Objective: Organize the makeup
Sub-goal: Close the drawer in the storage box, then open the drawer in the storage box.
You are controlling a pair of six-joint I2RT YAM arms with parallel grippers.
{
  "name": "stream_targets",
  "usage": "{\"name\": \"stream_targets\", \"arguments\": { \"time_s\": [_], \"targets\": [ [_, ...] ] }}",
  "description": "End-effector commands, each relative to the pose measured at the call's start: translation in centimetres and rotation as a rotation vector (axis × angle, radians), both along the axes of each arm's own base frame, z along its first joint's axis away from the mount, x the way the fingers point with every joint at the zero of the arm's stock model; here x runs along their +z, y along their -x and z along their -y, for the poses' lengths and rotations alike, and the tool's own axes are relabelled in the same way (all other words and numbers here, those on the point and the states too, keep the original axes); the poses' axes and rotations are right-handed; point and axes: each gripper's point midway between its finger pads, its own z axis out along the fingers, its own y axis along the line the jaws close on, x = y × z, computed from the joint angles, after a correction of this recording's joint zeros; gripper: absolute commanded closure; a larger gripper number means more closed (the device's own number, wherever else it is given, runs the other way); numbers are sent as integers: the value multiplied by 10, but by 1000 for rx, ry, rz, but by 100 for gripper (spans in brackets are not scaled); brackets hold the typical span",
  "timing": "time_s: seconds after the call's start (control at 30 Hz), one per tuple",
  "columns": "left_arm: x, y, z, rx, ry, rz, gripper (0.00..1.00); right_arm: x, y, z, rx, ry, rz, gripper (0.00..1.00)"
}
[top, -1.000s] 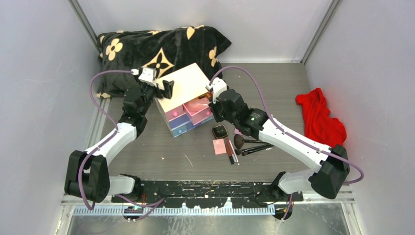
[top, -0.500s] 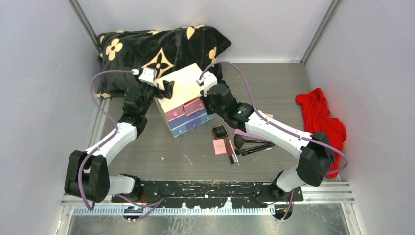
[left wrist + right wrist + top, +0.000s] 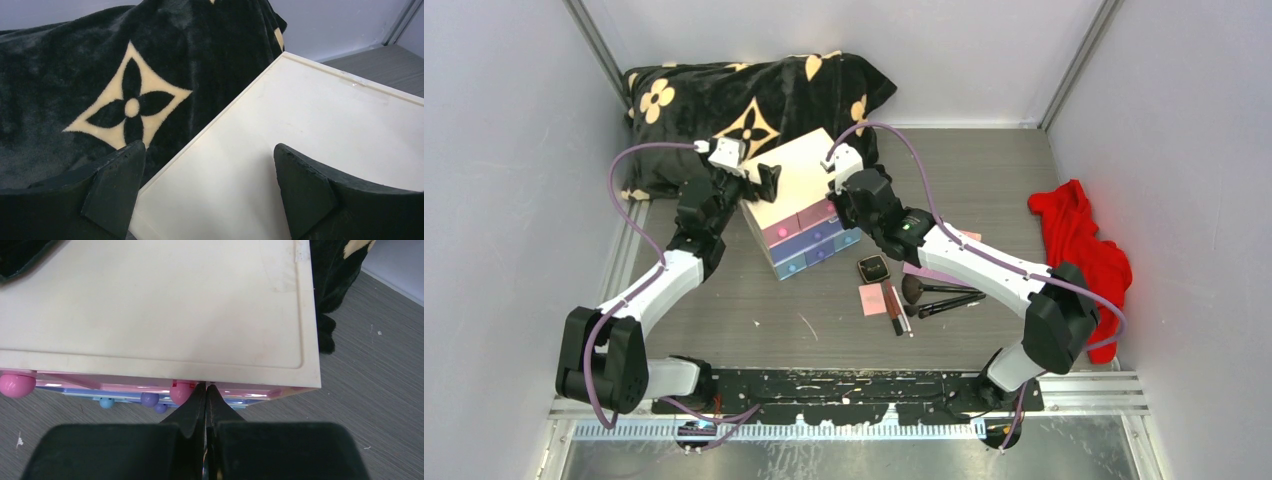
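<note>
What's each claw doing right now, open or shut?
Left claw: open, empty, over the chest edge.
Right claw: shut, empty, by a pink knob.

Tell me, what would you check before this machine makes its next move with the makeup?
1. Right gripper shut, empty, tips beside a pink knob: ok.
2. Left gripper open above the white chest's edge, holding nothing: ok.
3. One compartment open for filling: not ok; all drawers look pushed in.
4. Everything put away: not ok; compact, pink palette, brushes and tubes lie on the table.
5. Right fingertips touching the knob: cannot tell.
</note>
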Motion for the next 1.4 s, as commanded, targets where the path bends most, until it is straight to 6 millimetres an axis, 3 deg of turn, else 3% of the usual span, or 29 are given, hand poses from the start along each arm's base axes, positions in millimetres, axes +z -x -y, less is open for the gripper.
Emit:
{"name": "stream_targets", "arguments": {
  "time_s": [0.0, 0.3, 0.47, 0.67, 0.73, 0.9, 0.97, 1.1, 1.37],
  "targets": [
    [-138, 36, 1, -43, -146, -432, 0, 47, -5, -8, 14, -110, 100, 94],
    [-139, 35, 1, -40, -149, -438, 0, 26, 37, 43, -25, -60, 41, 84],
    [-139, 34, 1, -37, -149, -440, 0, 1, 49, 63, -59, -76, 38, 57],
    [-140, 35, 1, -37, -153, -440, 0, -35, 55, 48, -11, -134, -54, 35],
    [-140, 35, 1, -37, -152, -440, 0, -46, 56, 39, 6, -159, -78, 16],
    [-140, 35, 1, -38, -155, -440, 0, -56, 45, 28, -2, -190, -65, 3],
    [-140, 34, 2, -37, -153, -441, 0, -51, 41, 22, 4, -219, -53, 4],
    [-141, 34, 1, -37, -156, -447, 0, -47, 34, 5, 29, -241, -63, 29],
    [-140, 35, 1, -38, -155, -441, 0, -53, 30, -33, 113, -309, -115, 35]
  ]
}}
